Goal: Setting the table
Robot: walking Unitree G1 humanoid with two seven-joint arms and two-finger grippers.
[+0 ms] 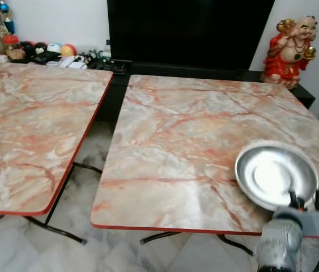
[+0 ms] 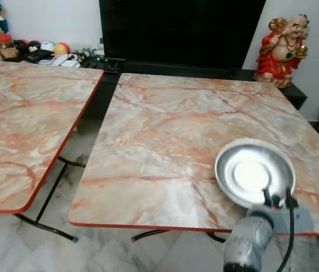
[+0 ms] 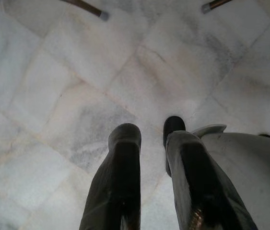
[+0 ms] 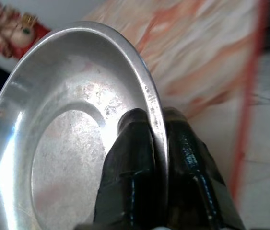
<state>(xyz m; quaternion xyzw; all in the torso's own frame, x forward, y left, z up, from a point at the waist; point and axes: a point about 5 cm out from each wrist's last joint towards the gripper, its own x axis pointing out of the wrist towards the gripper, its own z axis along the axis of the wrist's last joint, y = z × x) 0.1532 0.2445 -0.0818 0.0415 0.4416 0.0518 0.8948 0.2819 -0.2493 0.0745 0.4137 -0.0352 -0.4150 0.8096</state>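
A shiny steel plate [image 1: 275, 174] sits over the near right part of the marble-patterned table [image 1: 193, 130]. My right gripper [image 1: 305, 200] is shut on the plate's near rim; in the right wrist view its two black fingers [image 4: 135, 158] pinch the rim of the plate [image 4: 67, 143] between them. My left gripper [image 3: 151, 163] hangs low, pointing at the pale tiled floor, its fingers close together with a narrow gap and nothing between them.
A second marble table [image 1: 29, 124] stands to the left, with a floor gap between the two. A red laughing statue [image 1: 289, 51] stands at the back right on a dark cabinet. Small items [image 1: 40, 54] line the back left shelf.
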